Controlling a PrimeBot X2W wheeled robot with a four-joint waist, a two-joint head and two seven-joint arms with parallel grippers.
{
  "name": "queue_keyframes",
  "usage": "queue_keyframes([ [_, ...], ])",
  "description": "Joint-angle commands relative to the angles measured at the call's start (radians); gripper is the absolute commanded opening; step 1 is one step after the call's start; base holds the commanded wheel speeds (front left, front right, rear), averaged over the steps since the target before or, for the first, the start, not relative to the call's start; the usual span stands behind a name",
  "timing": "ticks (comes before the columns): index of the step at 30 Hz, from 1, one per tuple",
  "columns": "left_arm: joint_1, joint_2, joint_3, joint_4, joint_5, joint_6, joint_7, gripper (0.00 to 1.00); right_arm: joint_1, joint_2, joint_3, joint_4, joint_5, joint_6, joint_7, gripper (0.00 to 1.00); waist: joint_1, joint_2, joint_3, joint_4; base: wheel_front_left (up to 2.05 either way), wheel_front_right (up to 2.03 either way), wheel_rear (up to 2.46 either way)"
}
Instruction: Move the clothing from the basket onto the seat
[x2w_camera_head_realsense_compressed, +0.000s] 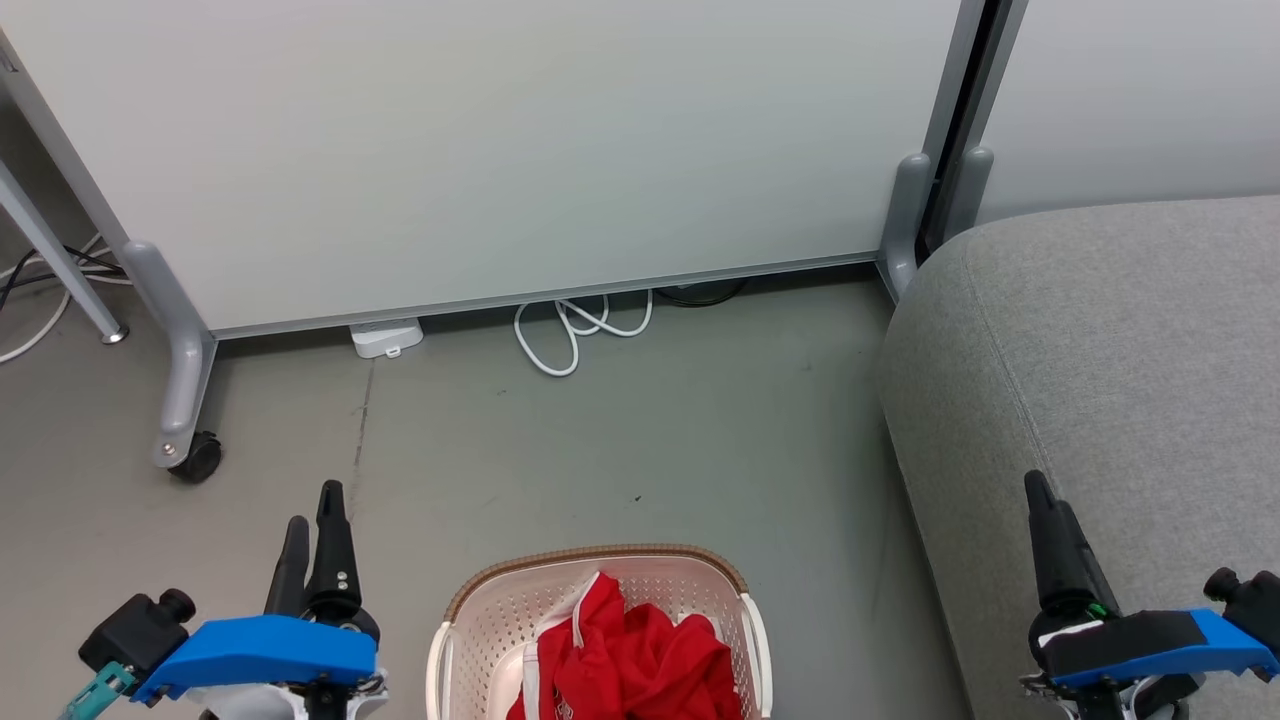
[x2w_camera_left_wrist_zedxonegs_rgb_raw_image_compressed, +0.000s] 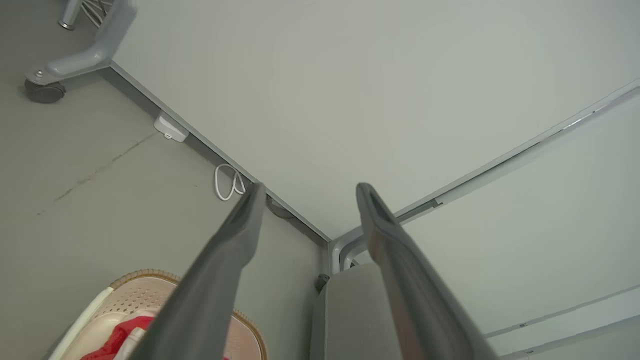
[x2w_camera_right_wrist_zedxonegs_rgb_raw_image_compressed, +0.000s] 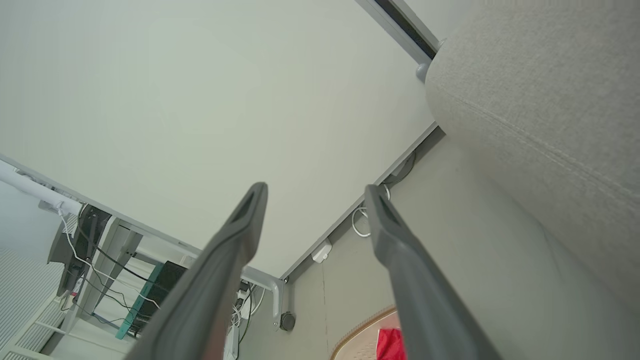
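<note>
The cream perforated basket (x2w_camera_head_realsense_compressed: 497, 608) with a brown rim stands on the floor at the bottom centre of the head view. The red clothing (x2w_camera_head_realsense_compressed: 640, 660) with white trim lies crumpled inside it. At the right is the light-grey seat (x2w_camera_head_realsense_compressed: 1100, 350), nothing on its visible part. My left gripper (x2w_camera_head_realsense_compressed: 312, 508) hovers open to the left of the basket. My right gripper (x2w_camera_head_realsense_compressed: 1040, 495) hovers over the seat's front edge. In the left wrist view my gripper (x2w_camera_left_wrist_zedxonegs_rgb_raw_image_compressed: 311, 187) is open and empty, to the left of the basket (x2w_camera_left_wrist_zedxonegs_rgb_raw_image_compressed: 145, 275), clothing (x2w_camera_left_wrist_zedxonegs_rgb_raw_image_compressed: 115, 340) and seat (x2w_camera_left_wrist_zedxonegs_rgb_raw_image_compressed: 350, 310). The right gripper (x2w_camera_right_wrist_zedxonegs_rgb_raw_image_compressed: 315, 189) is open and empty beside the seat (x2w_camera_right_wrist_zedxonegs_rgb_raw_image_compressed: 540, 90).
A pale partition panel (x2w_camera_head_realsense_compressed: 500, 150) on grey feet with a caster (x2w_camera_head_realsense_compressed: 195, 455) closes off the back. A white cable loop (x2w_camera_head_realsense_compressed: 575, 335) and a white adapter (x2w_camera_head_realsense_compressed: 385, 337) lie at its base. Grey floor (x2w_camera_head_realsense_compressed: 620, 430) stretches between panel, basket and seat.
</note>
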Motion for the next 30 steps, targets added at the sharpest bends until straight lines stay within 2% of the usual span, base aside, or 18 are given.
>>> queue_keyframes([
  [1, -0.026, 0.008, -0.008, -0.018, 0.042, 0.004, -0.010, 1.00, -0.013, -0.007, 0.002, -0.019, -0.040, 0.002, -0.011, 1.00, 0.0000, 0.0000, 0.000, 0.000, 0.00, 0.00, 0.00],
  [11, -0.021, 0.028, -0.049, -0.037, 0.224, 0.008, -0.044, 1.00, -0.016, -0.008, 0.006, 0.007, -0.198, 0.003, -0.044, 1.00, 0.0000, 0.0000, -0.001, 0.001, 0.00, 0.00, 0.00],
  [30, -0.009, 0.035, -0.081, -0.033, 0.453, 0.023, -0.101, 1.00, -0.022, -0.011, 0.008, 0.009, -0.469, 0.003, -0.102, 1.00, 0.0000, 0.0000, -0.005, 0.004, 0.00, 0.00, 0.00],
])
